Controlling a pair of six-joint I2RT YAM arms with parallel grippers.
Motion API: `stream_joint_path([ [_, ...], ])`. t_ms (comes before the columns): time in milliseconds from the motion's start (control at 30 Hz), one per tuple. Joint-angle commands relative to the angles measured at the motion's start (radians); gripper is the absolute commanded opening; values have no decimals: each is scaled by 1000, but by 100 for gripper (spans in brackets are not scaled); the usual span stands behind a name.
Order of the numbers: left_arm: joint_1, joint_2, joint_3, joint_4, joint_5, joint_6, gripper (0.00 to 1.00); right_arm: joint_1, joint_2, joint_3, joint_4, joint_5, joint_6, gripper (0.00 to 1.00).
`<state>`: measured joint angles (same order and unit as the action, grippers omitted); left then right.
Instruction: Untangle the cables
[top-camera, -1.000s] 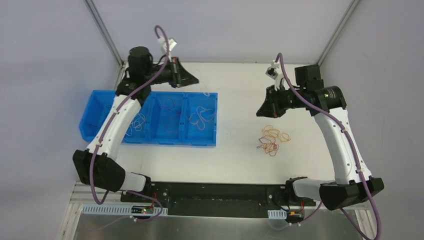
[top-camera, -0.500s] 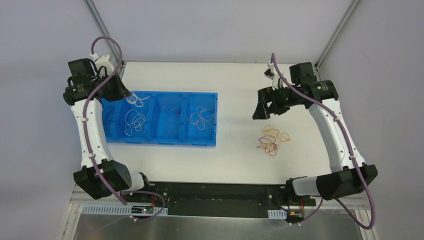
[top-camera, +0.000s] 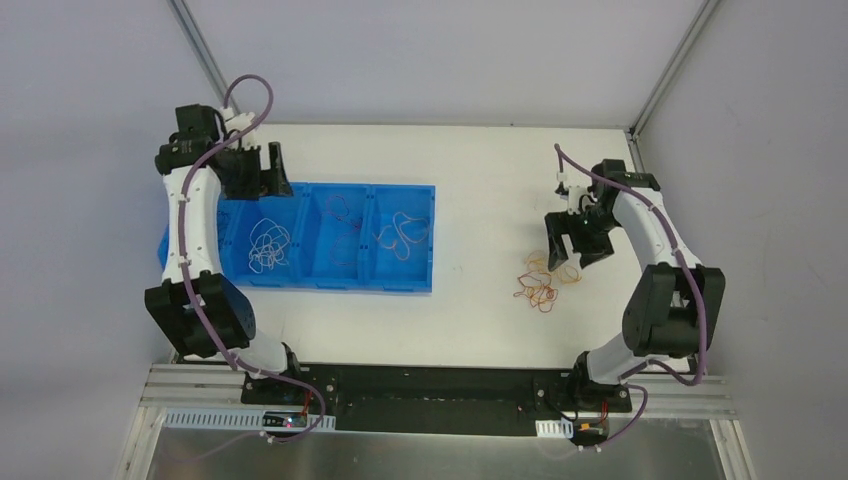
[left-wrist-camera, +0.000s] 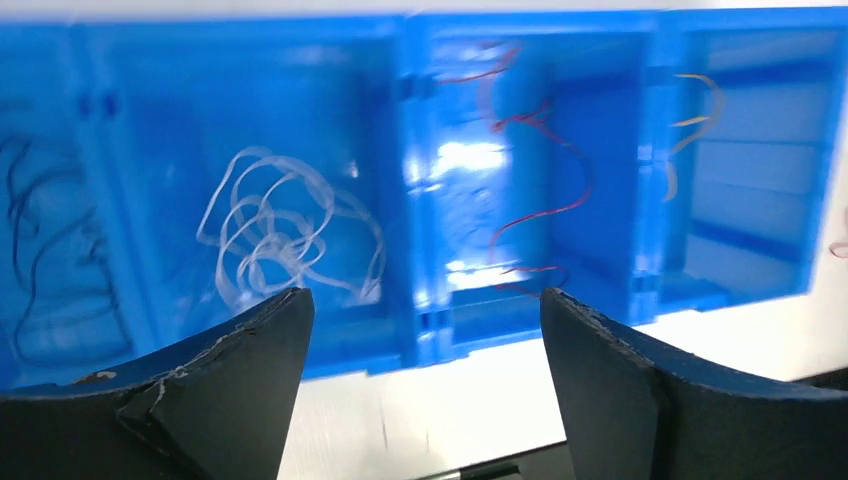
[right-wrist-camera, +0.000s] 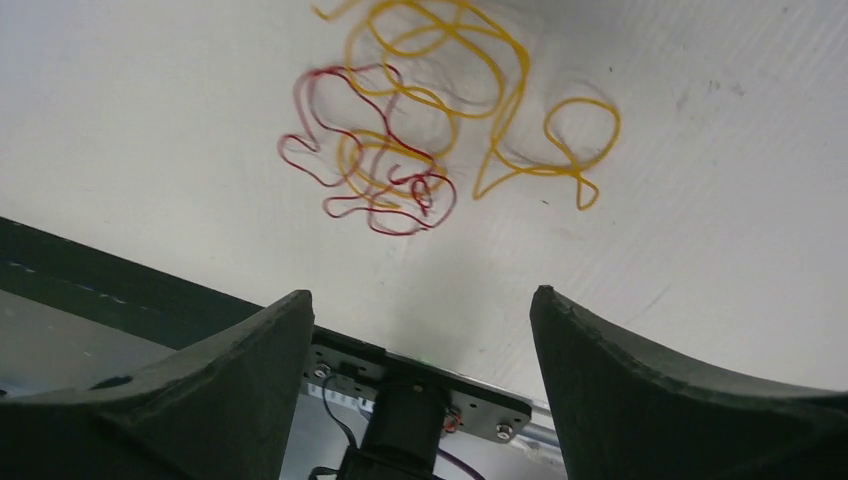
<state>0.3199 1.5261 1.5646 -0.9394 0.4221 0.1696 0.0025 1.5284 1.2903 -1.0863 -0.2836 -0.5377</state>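
Black left claw (left-wrist-camera: 420, 300), right claw (right-wrist-camera: 420, 295): wide apart, empty

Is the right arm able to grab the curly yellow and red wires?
Probably yes. The right arm holds its jaws open beside the tangle of thin yellow and red wires; nothing lies between.

Prob. robot lab: alu-frame table (top-camera: 470, 180), parts bin (top-camera: 340, 283)

Bright, even light with soft shadows. The left wrist view is smeared, with white glare on the blue bin (left-wrist-camera: 465, 160) floor (the right wrist view is sharper).
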Motion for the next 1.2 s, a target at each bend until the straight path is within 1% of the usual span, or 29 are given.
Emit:
stream_joint_path([
  [0,-143,-38,86,17,77,3,86,-27,53,-73,59,117,-63,81],
  [100,-206,-36,78,55,103,-20,86,-26,100,-107,146,141,-41,80],
  [167,-237,-31,77,72,119,-31,86,-26,136,-115,203,171,-31,76],
  [233,-269,-30,77,83,123,-29,86,-25,174,-119,253,196,-25,70],
  [267,-283,-33,75,89,128,-25,86,-27,194,-118,270,203,-23,65],
  [300,-297,-34,73,97,132,-21,86,-26,210,-116,282,202,-21,57],
  [367,-315,-39,69,114,139,-17,86,-27,237,-105,291,186,-17,34],
  [433,-316,-43,69,130,150,-15,87,-26,241,-84,260,152,-32,12],
  [467,-317,-44,74,139,152,-16,87,-26,229,-68,216,125,-48,3],
  [500,-316,-45,80,147,157,-15,88,-26,210,-49,179,94,-70,0],
  [633,-317,-48,107,190,203,-7,91,-27,80,29,60,-37,-157,0],
  [667,-339,-47,109,205,221,-13,97,-26,54,59,25,-87,-167,0],
  [700,-344,-47,108,225,236,-27,99,-26,30,91,-4,-133,-165,0],
  [767,-347,-50,100,276,284,-70,99,-26,-6,154,-60,-232,-152,0],
  [867,-376,-67,63,395,392,-141,99,-21,-56,237,-131,-386,-135,0],
  [967,-458,-78,41,513,451,-166,99,-4,-96,318,-170,-475,-115,0],
  [1033,-550,-66,51,577,461,-202,99,36,-123,354,-176,-503,-106,0],
  [1167,-716,-1,107,631,477,-227,99,77,-151,403,-178,-546,-85,0],
])
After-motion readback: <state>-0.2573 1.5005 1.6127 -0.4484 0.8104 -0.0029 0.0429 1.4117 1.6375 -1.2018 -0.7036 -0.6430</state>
